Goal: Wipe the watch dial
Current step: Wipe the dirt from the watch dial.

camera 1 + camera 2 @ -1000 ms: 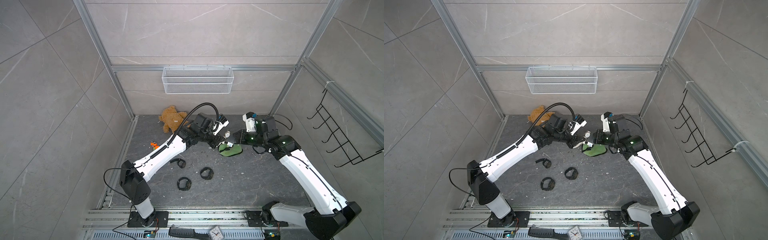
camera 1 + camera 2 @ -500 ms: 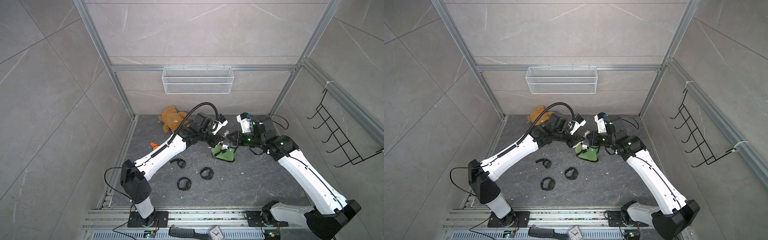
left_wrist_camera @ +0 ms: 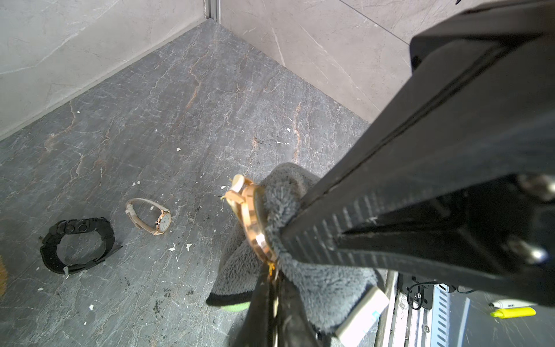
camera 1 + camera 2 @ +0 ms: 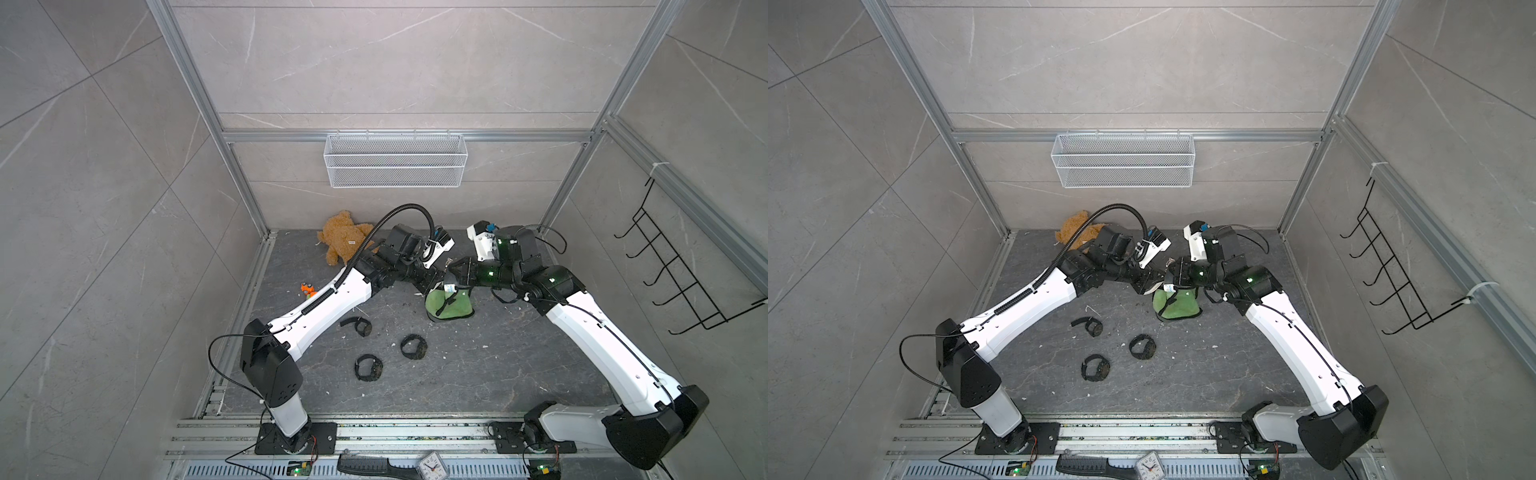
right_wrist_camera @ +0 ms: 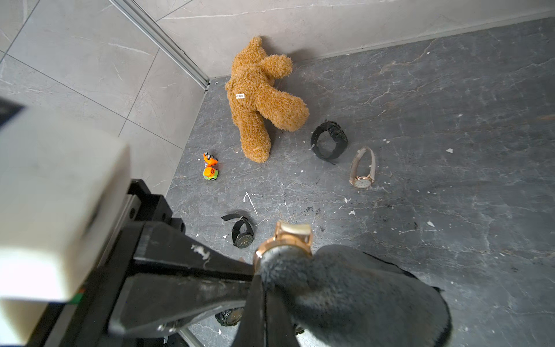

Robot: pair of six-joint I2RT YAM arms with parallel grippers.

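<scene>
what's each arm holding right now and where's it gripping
The left gripper holds the rose-gold watch at its lower edge, near the strap lug. The right gripper pinches a fold of the cloth against the dial.

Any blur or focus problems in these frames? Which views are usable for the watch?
Left wrist view: the right pincer is a big soft mass, the gold watch edge-on but sharp. Right wrist view: the white block is badly defocused, the teddy bear crisp. Both top views: even light, no glare, watch tiny.
</scene>
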